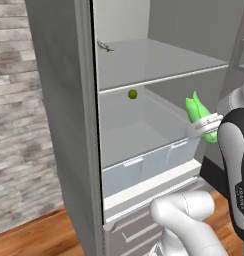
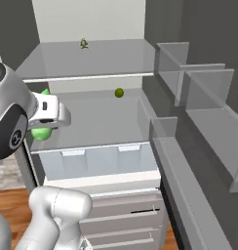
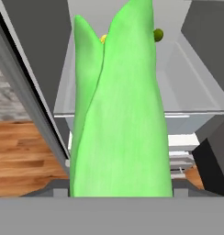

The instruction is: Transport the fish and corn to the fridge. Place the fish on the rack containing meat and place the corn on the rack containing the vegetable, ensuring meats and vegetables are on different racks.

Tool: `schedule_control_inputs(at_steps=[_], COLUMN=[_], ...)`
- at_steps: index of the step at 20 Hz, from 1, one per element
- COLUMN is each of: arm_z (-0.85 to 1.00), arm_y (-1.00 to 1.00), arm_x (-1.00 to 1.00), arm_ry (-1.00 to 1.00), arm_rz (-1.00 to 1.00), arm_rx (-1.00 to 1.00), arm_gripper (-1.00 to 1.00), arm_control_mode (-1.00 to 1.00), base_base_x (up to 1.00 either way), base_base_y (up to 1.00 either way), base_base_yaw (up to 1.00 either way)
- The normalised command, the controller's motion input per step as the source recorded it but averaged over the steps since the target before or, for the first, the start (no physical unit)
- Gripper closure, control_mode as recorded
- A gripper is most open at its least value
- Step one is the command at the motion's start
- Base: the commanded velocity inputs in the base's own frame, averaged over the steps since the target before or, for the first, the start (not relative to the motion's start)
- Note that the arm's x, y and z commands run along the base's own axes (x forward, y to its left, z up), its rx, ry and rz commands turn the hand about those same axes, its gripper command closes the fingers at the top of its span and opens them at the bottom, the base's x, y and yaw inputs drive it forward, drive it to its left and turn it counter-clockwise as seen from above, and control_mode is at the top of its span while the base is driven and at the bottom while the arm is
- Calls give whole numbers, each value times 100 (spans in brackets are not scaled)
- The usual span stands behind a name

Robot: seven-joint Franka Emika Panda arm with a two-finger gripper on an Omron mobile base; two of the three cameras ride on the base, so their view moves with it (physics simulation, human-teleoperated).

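The bright green corn (image 3: 118, 114) stands upright in my gripper (image 1: 204, 125), which is shut on it in front of the open fridge (image 1: 59, 125). The husk tip of the corn (image 1: 198, 109) pokes above the hand, and a bit of the corn (image 2: 40, 133) shows below the hand (image 2: 45, 117). The small round vegetable (image 1: 132, 93) (image 2: 119, 92) (image 3: 158, 34) lies at the back of the lower rack (image 2: 96, 119). A thin dark sliver of meat (image 1: 106, 47) (image 2: 84, 44) lies at the back of the upper rack (image 1: 154, 62). The fish is out of view.
Clear drawers (image 2: 99, 161) sit under the lower rack, with grey drawers (image 2: 121, 215) beneath them. The open door's shelves (image 2: 204, 93) stand to the right. A brick wall (image 1: 19, 125) and wood floor (image 1: 34, 240) lie to the left.
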Motion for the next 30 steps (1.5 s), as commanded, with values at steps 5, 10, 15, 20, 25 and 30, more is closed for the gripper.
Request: schedule_control_inputs(at_steps=[5,10,15,20,25,30], arm_z=[0,0,0,-76,-55,-8], arm_y=[0,0,0,9,1,2], arm_x=[0,0,0,30,68,99], arm_ry=[0,0,0,-9,-6,-3], arm_rz=[0,0,0,3,5,0], arm_rx=[0,0,0,0,0,0], arm_gripper=[100,100,100,100,100,100], arm_control_mode=[100,100,100,-100,-100,-100], base_base_x=[32,47,30,0,0,0], base_base_y=[66,70,18,0,0,0], base_base_yaw=[-28,-18,-3,0,0,0])
